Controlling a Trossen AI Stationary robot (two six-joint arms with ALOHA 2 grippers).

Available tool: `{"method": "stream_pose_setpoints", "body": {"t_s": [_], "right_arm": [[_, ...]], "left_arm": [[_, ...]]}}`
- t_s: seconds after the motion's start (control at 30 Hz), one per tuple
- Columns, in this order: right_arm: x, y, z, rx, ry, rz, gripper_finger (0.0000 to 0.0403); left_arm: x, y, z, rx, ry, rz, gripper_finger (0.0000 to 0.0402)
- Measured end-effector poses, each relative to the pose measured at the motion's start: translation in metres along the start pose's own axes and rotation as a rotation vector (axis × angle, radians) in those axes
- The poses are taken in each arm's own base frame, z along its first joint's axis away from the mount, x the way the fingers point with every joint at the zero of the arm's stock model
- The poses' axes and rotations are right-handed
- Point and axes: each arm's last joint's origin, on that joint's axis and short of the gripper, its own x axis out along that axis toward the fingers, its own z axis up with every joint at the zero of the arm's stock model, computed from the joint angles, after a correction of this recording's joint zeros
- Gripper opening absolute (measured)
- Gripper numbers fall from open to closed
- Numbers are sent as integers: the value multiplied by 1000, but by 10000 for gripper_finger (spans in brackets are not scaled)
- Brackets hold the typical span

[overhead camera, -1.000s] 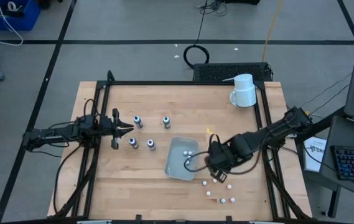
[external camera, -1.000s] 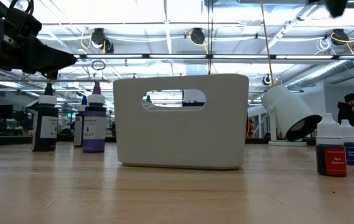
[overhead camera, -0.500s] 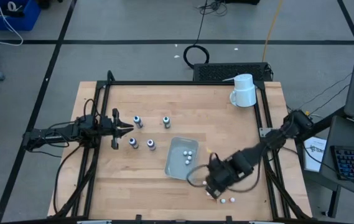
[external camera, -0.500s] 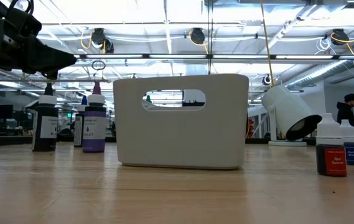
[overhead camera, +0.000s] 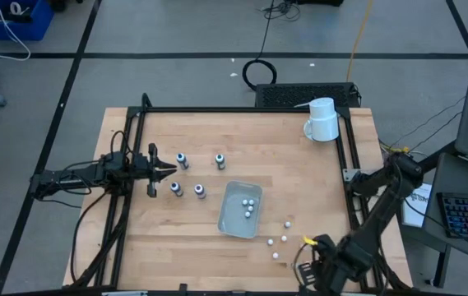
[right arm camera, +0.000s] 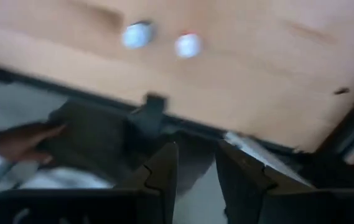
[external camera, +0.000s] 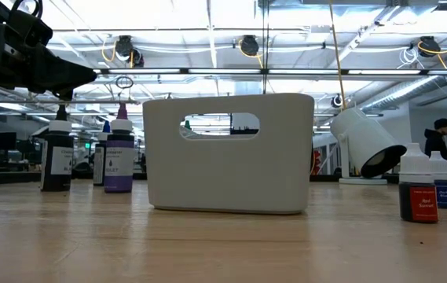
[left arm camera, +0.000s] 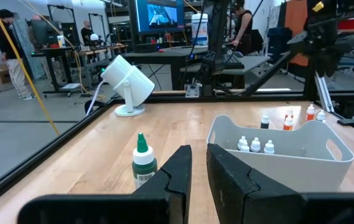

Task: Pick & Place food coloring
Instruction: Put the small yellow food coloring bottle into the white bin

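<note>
Near the tabletop's [overhead camera: 299,164] front edge, your right gripper [overhead camera: 306,271] hung past the rim, its fingers [right arm camera: 164,171] narrowly parted and holding nothing you could see. Your left gripper [overhead camera: 168,170] waited over the left side with its fingers [left arm camera: 180,171] slightly parted and empty. Four dark-capped food coloring bottles [overhead camera: 182,160] stood just beside that left gripper, two on either side of its tip. A white bin [overhead camera: 232,220] sat mid-table with four small white-capped bottles [overhead camera: 252,205] inside. More white-capped bottles [overhead camera: 286,224] lay scattered on the wood right of the bin, toward the front edge. A white lamp [overhead camera: 324,120] lay at the far right corner.
</note>
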Motion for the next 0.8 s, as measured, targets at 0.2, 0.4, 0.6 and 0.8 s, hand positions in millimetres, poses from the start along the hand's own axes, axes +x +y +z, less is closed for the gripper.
{"method": "stream_pose_setpoints", "body": {"t_s": [0.2, 0.4, 0.6, 0.8], "right_arm": [[17, -6, 3, -43, -126, -105, 100], [17, 0, 14, -95, -239, -64, 100], [28, 6, 22, -136, -220, -44, 100], [49, 12, 33, -165, -150, 11, 100]], "left_arm": [[0, 0, 0, 0, 0, 0, 58], [0, 0, 0, 0, 0, 0, 58], [0, 0, 0, 0, 0, 0, 58], [0, 0, 0, 0, 0, 0, 58]]}}
